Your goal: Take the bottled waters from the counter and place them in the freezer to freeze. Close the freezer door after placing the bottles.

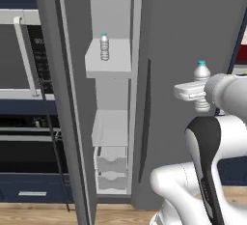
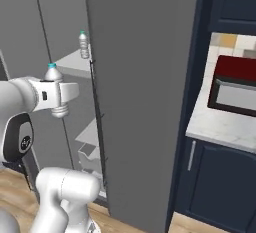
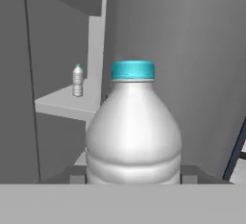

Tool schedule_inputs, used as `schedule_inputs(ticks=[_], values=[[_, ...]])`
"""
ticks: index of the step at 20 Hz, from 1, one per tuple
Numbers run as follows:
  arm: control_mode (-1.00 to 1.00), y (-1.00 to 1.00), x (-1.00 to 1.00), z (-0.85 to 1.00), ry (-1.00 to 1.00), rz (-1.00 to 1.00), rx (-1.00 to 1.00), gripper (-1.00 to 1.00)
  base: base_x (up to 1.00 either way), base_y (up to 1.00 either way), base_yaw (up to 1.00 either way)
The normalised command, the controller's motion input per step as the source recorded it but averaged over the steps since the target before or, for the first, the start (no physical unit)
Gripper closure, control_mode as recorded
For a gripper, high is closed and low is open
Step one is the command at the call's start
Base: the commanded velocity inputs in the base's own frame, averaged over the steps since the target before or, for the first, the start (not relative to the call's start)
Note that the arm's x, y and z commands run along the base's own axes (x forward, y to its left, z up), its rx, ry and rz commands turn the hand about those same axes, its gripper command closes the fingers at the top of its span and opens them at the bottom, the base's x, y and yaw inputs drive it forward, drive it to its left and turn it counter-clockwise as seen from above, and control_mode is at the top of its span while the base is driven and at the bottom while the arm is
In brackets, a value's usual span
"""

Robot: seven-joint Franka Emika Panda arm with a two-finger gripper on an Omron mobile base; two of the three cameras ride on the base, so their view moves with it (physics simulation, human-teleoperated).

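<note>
Claw (image 1: 201,93) clamped on second water bottle (image 1: 201,81), held upright in mid-air, teal cap up, in front of grey fridge face, right of open freezer (image 1: 112,98). First bottle (image 1: 104,47) standing upright on upper white freezer shelf (image 1: 111,62), well apart from held one. Freezer door (image 1: 62,98) swung open at left, white inner side showing. Red microwave (image 2: 234,84) sitting on marble counter (image 2: 220,127) far right, over navy cabinets.
</note>
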Motion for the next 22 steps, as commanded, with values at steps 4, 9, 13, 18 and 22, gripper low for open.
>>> schedule_inputs(ticks=[4, 9, 13, 18, 22], values=[[1.0, 0.0, 0.0, 0.0, 0.0, 0.0, 0.0, 1.0, 0.0, 0.52, 0.15], [1.0, 0.0, 0.0, 0.0, 0.0, 0.0, 0.0, 1.0, 0.09, 0.2, 0.0], [1.0, 0.0, 0.0, 0.0, 0.0, 0.0, 0.0, 1.0, 0.32, 0.18, 0.0], [1.0, 0.0, 0.0, 0.0, 0.0, 0.0, 0.0, 1.0, 0.29, 0.24, 0.0], [1.0, 0.0, 0.0, 0.0, 0.0, 0.0, 0.0, 1.0, 0.36, 0.39, 0.15]])
